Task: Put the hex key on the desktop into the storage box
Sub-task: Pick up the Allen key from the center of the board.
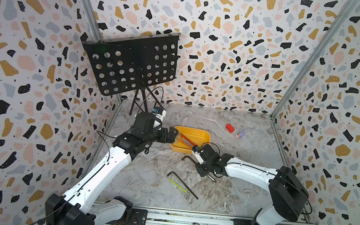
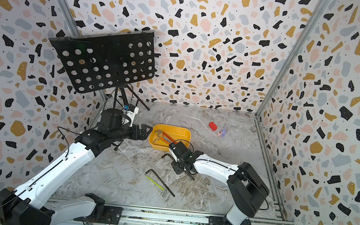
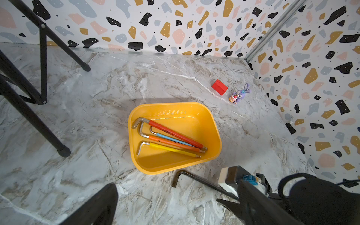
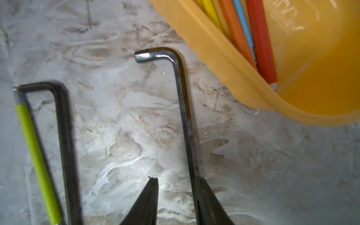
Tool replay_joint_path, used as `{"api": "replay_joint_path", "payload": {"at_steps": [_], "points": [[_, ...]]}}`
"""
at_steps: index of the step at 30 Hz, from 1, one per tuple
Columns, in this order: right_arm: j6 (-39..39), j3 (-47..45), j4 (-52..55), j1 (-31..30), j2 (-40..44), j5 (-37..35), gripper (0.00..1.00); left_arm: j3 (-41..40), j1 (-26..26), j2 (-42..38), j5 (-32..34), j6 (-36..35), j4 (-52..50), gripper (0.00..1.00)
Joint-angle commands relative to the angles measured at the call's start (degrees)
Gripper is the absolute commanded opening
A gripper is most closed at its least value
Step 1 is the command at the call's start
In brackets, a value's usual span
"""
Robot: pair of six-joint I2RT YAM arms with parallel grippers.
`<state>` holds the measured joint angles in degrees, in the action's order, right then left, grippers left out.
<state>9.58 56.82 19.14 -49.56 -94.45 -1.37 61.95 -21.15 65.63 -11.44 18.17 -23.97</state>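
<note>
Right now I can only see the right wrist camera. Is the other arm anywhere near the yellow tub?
Observer: Yes. The left gripper hovers by the storage box, at its end nearest the black music stand, jaws open, holding nothing.
Operator: Is there other stuff on the table I can't see?
Observer: A red block and a small purple toy sit on the desktop beyond the box, apart from it.
Operator: Does my dark key stick out behind the claw?
Observer: Yes. The hex key passes under the right gripper; in both top views its straight tip shows behind the wrist.
</note>
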Motion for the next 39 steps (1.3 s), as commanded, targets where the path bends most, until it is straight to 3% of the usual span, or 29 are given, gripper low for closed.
{"api": "replay_joint_path", "payload": {"at_steps": [1,20,25,28,39], "points": [[-2.9,3.2,0.6,1.0,-1.6,3.8,0.39,-0.5,0.3,-0.1,0.0,0.2,2.1,1.00],[-6.1,3.0,-4.3,2.9,-13.0,7.8,0.35,-0.5,0.3,1.0,-0.1,0.1,2.2,1.00],[-5.6,1.4,-5.3,2.9,-13.5,7.5,0.14,-0.5,0.2,1.2,-0.2,0.1,2.2,1.00],[-4.9,-0.1,-6.6,2.9,-12.7,7.7,0.00,-0.5,0.3,1.2,-0.2,0.1,2.2,1.00],[-3.8,-2.8,-5.6,2.9,2.2,6.9,0.00,-0.3,0.3,0.1,1.1,0.2,2.0,1.00]]}}
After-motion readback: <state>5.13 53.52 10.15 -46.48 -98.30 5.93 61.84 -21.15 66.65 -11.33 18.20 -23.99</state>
